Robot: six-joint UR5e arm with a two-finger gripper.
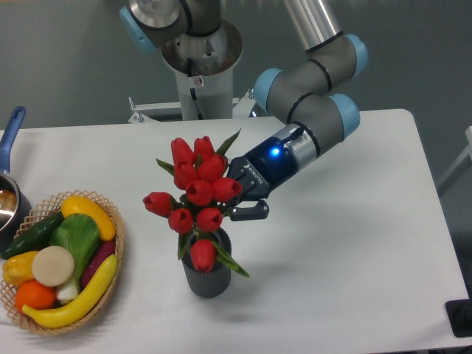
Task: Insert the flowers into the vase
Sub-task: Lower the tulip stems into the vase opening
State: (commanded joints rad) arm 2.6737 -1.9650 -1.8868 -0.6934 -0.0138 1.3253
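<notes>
The flowers (pixel 196 189), a bunch of red tulips with green leaves, stand with their stems down inside the vase (pixel 207 275). The vase is a small dark grey ribbed cylinder near the table's front centre. One low bud hangs in front of its rim. My gripper (pixel 240 203) comes in from the right, just above the vase, and is shut on the bunch's stems behind the buds. The fingertips are partly hidden by the blooms.
A wicker basket (pixel 115 230) of toy vegetables and fruit sits at the front left. A blue-handled pot (pixel 10 193) stands at the left edge. The robot's shiny metal base (pixel 199 59) rises behind the table.
</notes>
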